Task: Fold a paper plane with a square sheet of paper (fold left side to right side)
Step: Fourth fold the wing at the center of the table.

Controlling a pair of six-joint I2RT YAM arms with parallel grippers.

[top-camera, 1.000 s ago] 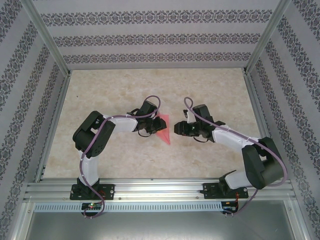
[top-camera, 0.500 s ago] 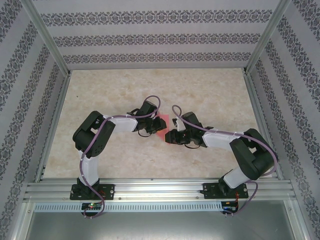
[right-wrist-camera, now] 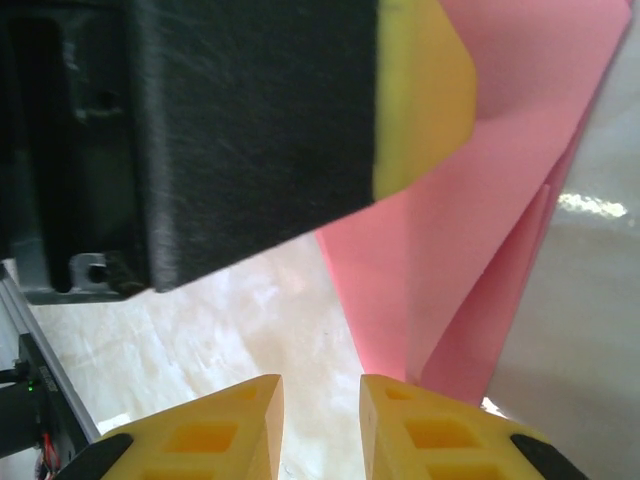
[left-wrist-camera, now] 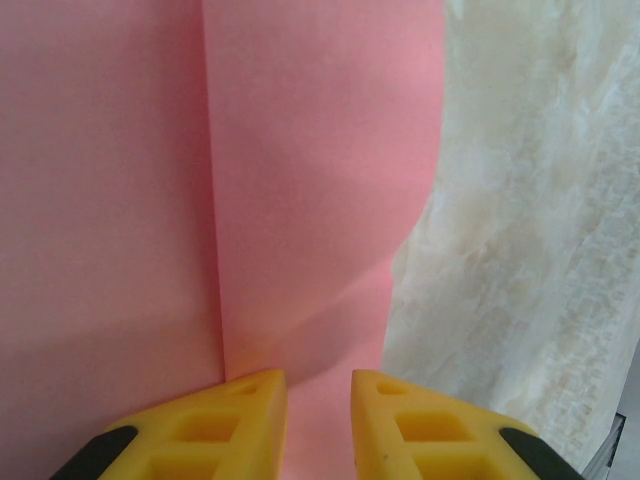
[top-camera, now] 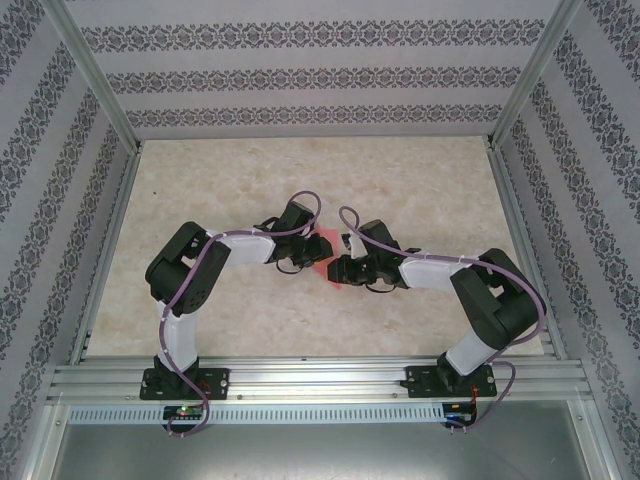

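Now, L gripper [left-wrist-camera: 318,385]: jaws a narrow slit apart, clamped on nothing; yellow tips low over the pink paper [left-wrist-camera: 300,150], right by its centre crease. Looks like it's pinning the sheet, but contact isn't certain.
R gripper [right-wrist-camera: 320,385]: also a slit apart & empty, w/ bare table [right-wrist-camera: 270,300] showing btwn the tips. Paper's narrow end sits just ahead, to one side.
L finger pad [right-wrist-camera: 425,90]: seen from R wrist cam, over the wider part of the paper, close to R gripper.
Paper: mid-table in top view [top-camera: 322,250], btwn the two grippers & mostly hidden by them. Already folded w/ a straight centre crease, tapering toward a point; two layers show along one edge.
Arms: both bent inward, wrists nearly meeting at centre.
Step (my read): bring L half over onto R half along the crease; not done yet.
Doing it well: keep one tip as anchor on the crease. Close fully on the free flap edge, since thin paper needs a tight pinch. Carry it over low, match edges before pressing, then rub along the fold.
Watch: paper skating on the smooth table; grippers v. close, so tips may bump.
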